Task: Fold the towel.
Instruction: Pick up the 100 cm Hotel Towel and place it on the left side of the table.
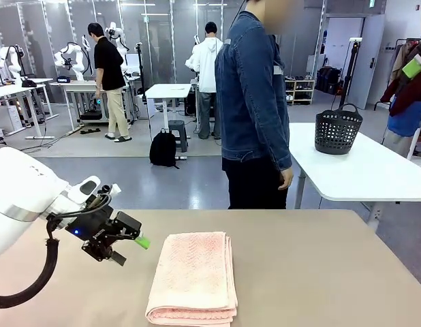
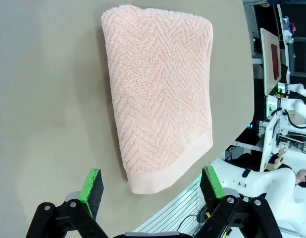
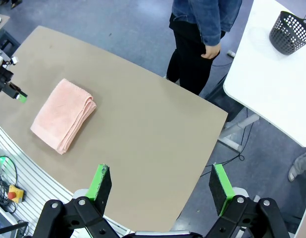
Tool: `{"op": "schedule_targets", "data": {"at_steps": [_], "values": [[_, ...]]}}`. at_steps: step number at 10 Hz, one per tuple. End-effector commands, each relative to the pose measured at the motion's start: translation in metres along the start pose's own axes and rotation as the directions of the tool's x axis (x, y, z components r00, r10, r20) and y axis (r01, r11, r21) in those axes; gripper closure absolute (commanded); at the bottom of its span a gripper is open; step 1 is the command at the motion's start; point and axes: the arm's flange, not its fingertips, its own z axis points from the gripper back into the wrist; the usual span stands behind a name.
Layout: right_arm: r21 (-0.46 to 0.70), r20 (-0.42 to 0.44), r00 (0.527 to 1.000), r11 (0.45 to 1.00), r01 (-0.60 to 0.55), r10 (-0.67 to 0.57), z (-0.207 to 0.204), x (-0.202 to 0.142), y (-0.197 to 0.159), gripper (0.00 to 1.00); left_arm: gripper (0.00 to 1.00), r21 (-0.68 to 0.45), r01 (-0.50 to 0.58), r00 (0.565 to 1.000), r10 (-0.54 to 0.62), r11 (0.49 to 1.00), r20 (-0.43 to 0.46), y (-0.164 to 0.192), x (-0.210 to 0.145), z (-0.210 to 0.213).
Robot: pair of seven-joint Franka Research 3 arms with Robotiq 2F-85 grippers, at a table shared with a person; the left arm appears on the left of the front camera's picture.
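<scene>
1. The left gripper has its jaws spread wide and holds nothing; its green pads stand apart with bare surface between them.
2. In the front view the left gripper hangs just above the surface, a little to the left of the towel and clear of it.
3. The right gripper is high over the surface's edge, jaws fully apart and empty, well away from the towel.
4. The towel lies on the surface as a neat stacked rectangle, several layers thick, its herringbone pile up and the plain band along the near edge.
5. Seen from the right wrist, the towel sits toward the robot's left side, with folded edges showing along one long side.
6. The fold looks finished or nearly so; whether another fold is wanted cannot be judged from here.
7. Risk: if the left jaws sweep in low from the side, a pad could catch the top layer and drag the stack askew or peel it open.
8. Risk: the towel's near end seems to lie close to the surface's edge, though the wide-angle view makes this uncertain, and a nudge could tip it over.
9. A person in a denim jacket stands at the far side, hands off the surface.
</scene>
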Motion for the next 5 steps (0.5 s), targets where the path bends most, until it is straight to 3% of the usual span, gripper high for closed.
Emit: {"op": "schedule_targets", "data": {"at_steps": [1,3,5], "values": [[-0.004,-0.003,1.000,1.000,-0.010,0.010,0.000,0.000,-0.002,0.00,0.00,-0.032,0.034,0.999,-0.033,0.999,0.038,0.006,0.014,-0.026],[-0.004,-0.003,1.000,1.000,-0.010,0.010,0.000,0.000,-0.002,0.00,0.00,-0.102,0.006,0.997,0.002,0.995,0.079,0.017,0.022,-0.037],[-0.004,-0.003,1.000,1.000,-0.010,0.010,0.000,0.000,-0.002,0.00,0.00,-0.063,0.029,0.996,-0.023,0.998,0.088,0.022,0.024,-0.060]]}}
